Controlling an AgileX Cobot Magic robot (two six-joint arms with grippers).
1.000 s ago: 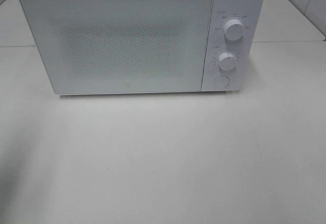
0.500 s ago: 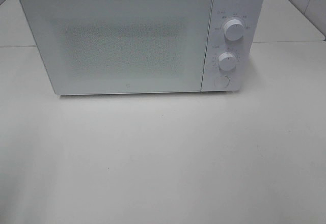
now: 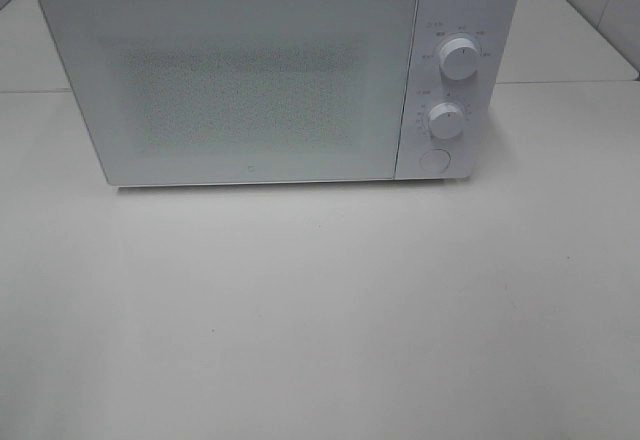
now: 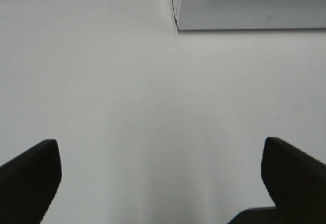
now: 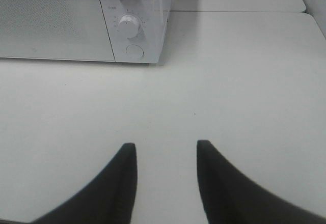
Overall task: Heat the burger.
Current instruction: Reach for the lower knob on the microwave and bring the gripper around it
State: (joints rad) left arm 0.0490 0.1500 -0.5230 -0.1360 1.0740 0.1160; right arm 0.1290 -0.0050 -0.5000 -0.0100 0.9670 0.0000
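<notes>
Change: nothing has shifted since the earlier view; the microwave stands where it stood, door shut, and both knobs keep their setting.
Left gripper (image 4: pixel 163 183): fingers (image 4: pixel 30 178) spread wide above the bare table, nothing between them.
Right gripper (image 5: pixel 166 145): fingers (image 5: pixel 119 183) part-way apart, bare table showing through the gap, nothing pinched.
Table (image 3: pixel 320 310): pale, plain surface filling the near half of the high view; neither arm shows in that view.
Microwave (image 3: pixel 240 80): white, at 12 o'clock on the table, front facing the camera.
Door (image 3: pixel 200 20): closed flush; its speckled frosted window lets nothing inside be made out.
Control panel (image 3: pixel 410 80): at 3 o'clock of the door.
Lower knob (image 3: pixel 446 120): mid-panel, white and round.
Upper knob (image 3: pixel 459 60): at 12 o'clock of the lower knob.
Round button (image 3: pixel 433 160): at 6 o'clock of the lower knob, near the panel's bottom edge.
Burger: seen in no view; with the door opaque, its place cannot be told.
</notes>
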